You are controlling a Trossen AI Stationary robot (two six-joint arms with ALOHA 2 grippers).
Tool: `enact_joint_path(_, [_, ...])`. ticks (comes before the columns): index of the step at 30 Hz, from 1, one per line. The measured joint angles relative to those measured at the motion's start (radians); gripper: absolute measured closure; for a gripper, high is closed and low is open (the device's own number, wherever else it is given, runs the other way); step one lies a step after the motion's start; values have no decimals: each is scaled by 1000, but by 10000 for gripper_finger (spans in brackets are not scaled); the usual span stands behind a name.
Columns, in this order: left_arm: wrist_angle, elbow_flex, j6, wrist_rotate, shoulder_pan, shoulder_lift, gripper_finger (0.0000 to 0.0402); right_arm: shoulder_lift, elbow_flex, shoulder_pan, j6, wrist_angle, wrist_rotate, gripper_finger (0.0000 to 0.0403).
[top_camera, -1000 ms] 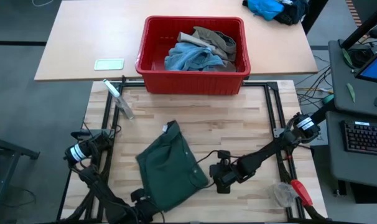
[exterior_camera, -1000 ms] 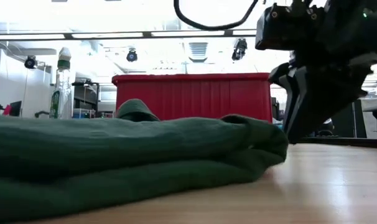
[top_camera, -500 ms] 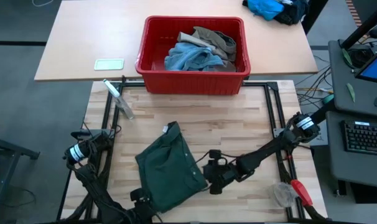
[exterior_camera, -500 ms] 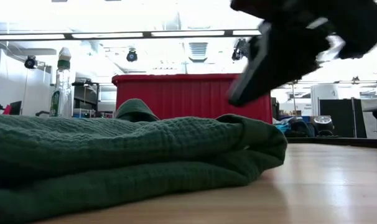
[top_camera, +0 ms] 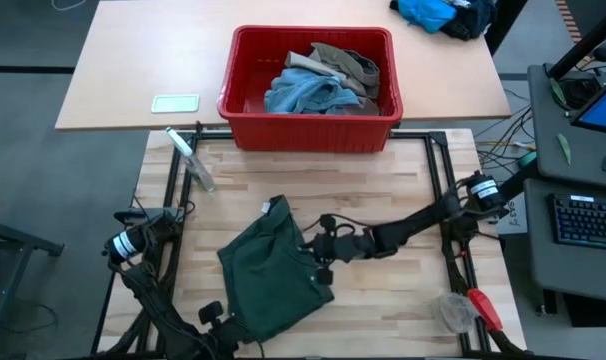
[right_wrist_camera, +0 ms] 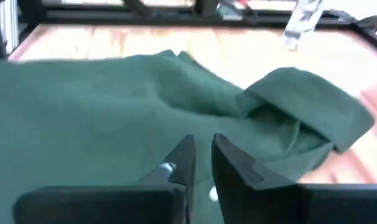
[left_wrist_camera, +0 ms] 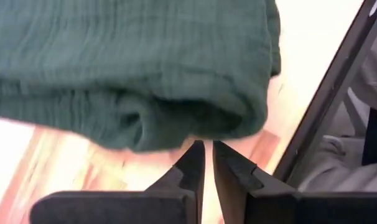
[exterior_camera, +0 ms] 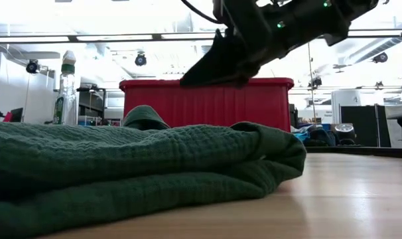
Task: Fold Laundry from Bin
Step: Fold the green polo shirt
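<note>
A dark green shirt lies folded on the wooden counter (top_camera: 383,180). The right gripper (top_camera: 318,262) hangs over the shirt's edge nearest its own arm; its jaws stand nearly together, with nothing between them in the right wrist view. The left gripper (left_wrist_camera: 204,163) sits at the counter's near edge, just short of the shirt's rolled hem, jaws almost touching and holding nothing. Well ahead of both grippers stands the red bin (top_camera: 310,125), holding light blue denim trousers (top_camera: 305,93) and a khaki piece (top_camera: 348,62). A clear bottle (top_camera: 191,160) stands near the bin's corner, away from the right jaws. The black frame rail (left_wrist_camera: 328,102) runs just beside the left jaws. Only the high view shows the bin's contents; the low view shows only its red wall behind the green folds.
</note>
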Motion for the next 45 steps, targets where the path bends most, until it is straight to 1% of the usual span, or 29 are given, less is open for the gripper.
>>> enact_joint_path(4, [-88, 34, -20, -9, -19, 0, 398, 0, 0, -22, -32, 25, -11, 388])
enact_joint_path(5, [-133, 42, -25, -30, -19, 0, 400, 0, 0, -25, -35, 25, -11, 391])
enact_joint_path(10, [-317, 59, -26, -219, 13, -3, 401, 0, 0, -28, -44, 29, -35, 394])
enact_joint_path(13, [-366, 27, -1, -296, 52, -3, 401, 24, 0, -28, -47, 69, -37, 394])
enact_joint_path(16, [-373, -22, 40, -339, 105, -3, 401, 86, 3, -29, -67, 141, -41, 394])
enact_joint_path(20, [-367, -103, 93, -344, 171, -3, 401, 172, 29, -38, -62, 148, -43, 394])
enact_joint_path(24, [-308, -207, 141, -342, 225, -11, 402, 249, 66, -45, -49, 150, -41, 394])
enact_joint_path(27, [-256, -295, 154, -315, 253, -30, 402, 292, 80, -45, -30, 146, -42, 394])
enact_joint_path(30, [-190, -390, 136, -247, 261, -60, 402, 305, 80, -44, -9, 119, -35, 394])
enact_joint_path(33, [-126, -478, 104, -155, 257, -81, 402, 298, 79, -44, 8, 39, -7, 394])
enact_joint_path(35, [-100, -520, 77, -118, 244, -90, 402, 289, 79, -44, 12, -5, 1, 394])
enact_joint_path(38, [-92, -542, 47, -110, 220, -104, 401, 280, 79, -44, 12, -20, 0, 394])
enact_joint_path(42, [-102, -528, 43, -85, 207, -153, 401, 245, 75, -44, 4, -47, 0, 394])
enact_joint_path(44, [-118, -511, 47, -98, 205, -180, 401, 222, 74, -44, -2, -50, 2, 394])
enact_joint_path(45, [-122, -503, 53, -121, 204, -195, 401, 205, 74, -44, -9, -51, 2, 394])
